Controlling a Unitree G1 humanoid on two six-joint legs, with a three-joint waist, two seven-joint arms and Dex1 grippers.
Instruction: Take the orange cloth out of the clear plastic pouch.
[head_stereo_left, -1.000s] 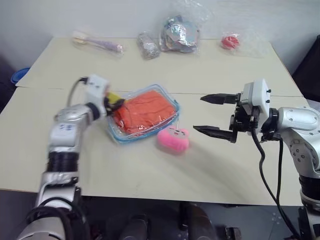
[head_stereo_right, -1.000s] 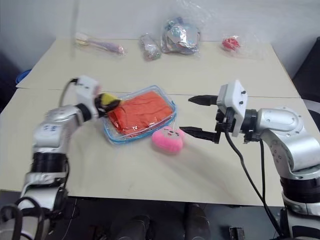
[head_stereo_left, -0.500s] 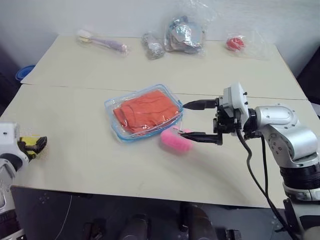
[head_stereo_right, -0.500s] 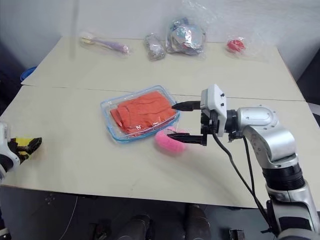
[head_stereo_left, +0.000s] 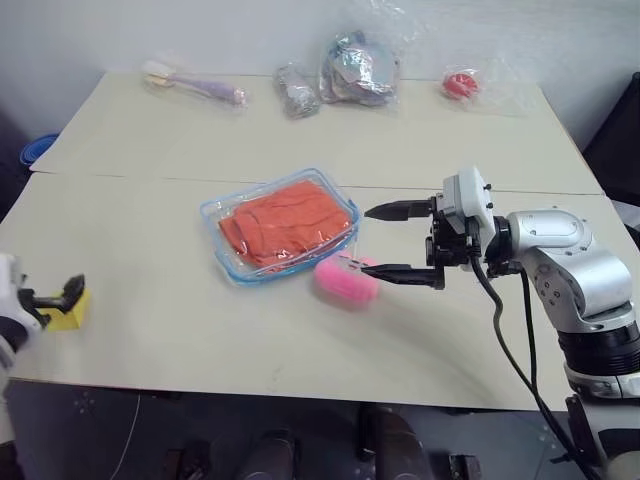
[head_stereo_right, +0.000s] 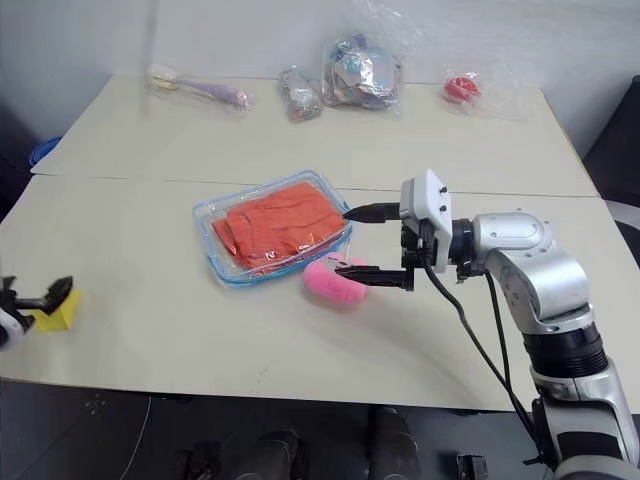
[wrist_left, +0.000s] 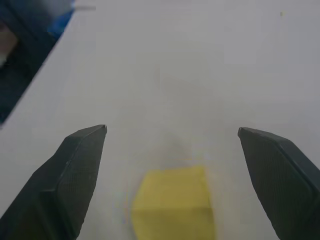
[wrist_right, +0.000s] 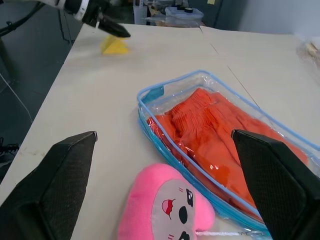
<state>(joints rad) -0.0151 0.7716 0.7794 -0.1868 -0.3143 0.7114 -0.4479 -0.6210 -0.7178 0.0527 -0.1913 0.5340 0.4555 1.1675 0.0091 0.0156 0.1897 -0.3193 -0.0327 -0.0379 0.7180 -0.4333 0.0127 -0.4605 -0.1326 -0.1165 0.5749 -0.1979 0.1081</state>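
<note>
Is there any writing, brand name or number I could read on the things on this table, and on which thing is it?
No readable text anywhere.
The pink plush toy carries an embroidered face, no letters.
The clear plastic pouch and the orange cloth inside it show no label.
The crinkled bags at the far edge hold printed items, too small to read.

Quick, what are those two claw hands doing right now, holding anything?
Left gripper: open, holding nothing; a yellow piece lies on the table between its fingers.
Right gripper: open, holding nothing.
</note>
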